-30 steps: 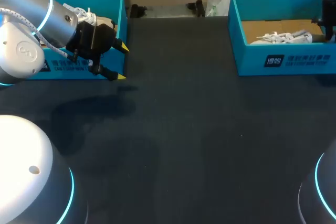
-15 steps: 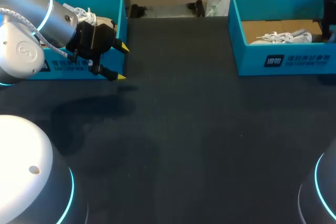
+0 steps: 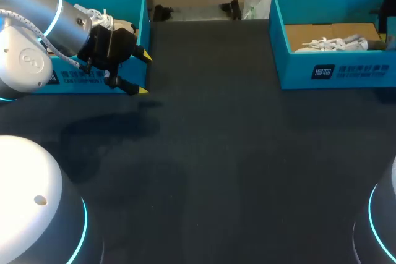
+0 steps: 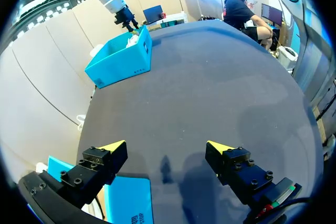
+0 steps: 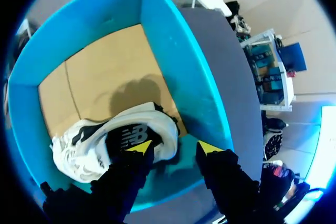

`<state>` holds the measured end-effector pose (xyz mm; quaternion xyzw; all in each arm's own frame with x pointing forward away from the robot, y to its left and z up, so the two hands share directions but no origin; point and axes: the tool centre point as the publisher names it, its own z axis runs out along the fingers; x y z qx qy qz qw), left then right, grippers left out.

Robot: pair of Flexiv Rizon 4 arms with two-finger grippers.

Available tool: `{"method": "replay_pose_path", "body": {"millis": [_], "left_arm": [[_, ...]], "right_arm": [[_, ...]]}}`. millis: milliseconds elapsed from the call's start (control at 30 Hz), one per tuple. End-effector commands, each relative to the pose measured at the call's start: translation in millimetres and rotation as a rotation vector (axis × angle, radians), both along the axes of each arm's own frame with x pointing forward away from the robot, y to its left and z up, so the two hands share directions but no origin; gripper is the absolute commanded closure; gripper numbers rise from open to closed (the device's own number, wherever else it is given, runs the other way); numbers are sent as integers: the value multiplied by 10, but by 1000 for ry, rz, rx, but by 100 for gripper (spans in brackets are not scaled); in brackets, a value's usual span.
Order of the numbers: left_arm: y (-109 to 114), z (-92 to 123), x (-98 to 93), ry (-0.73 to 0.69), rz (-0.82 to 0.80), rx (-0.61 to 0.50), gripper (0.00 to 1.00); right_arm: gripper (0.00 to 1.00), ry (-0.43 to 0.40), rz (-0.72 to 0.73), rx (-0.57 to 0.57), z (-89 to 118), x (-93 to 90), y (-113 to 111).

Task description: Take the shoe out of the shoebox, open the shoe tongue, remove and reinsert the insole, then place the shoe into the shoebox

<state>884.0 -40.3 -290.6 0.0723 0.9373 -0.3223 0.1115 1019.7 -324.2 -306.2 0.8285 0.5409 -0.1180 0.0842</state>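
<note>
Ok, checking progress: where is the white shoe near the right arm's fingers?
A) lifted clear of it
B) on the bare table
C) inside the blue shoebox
C: the white shoe lies on the floor of the shoebox, below the right arm's open fingers.

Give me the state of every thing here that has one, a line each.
left shoebox: open, no lid, shoe inside
left shoe: inside the left shoebox, laces showing
right shoebox: open, no lid, shoe inside
right shoe: lying in the right shoebox, not gripped
left pincer: open, empty, beside the left shoebox
right pincer: open, empty, above the right shoe
</note>
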Motion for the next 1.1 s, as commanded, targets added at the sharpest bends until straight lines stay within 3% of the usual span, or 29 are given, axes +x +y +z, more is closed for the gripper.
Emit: {"method": "replay_pose_path", "body": {"millis": [33,300,467,600,700,833,967,1100], "left_arm": [[-6,1,5,1,0,4,0],[-6,1,5,1,0,4,0],[-6,1,5,1,0,4,0],[-6,1,5,1,0,4,0],[-6,1,5,1,0,4,0],[-6,1,5,1,0,4,0],[39,243,42,-65,-77,-22,0],[113,372,204,-88,-71,-5,0]], "right_arm": [[41,-72,83,20,248,-193,34],[27,-140,308,38,608,-318,118],[4,-159,448,55,786,-416,193],[0,-198,547,104,927,-468,253],[0,-243,656,223,1024,-496,307],[0,-243,656,223,1024,-496,307],[0,-243,656,223,1024,-496,307],[0,-243,656,223,1024,-496,307]]}}
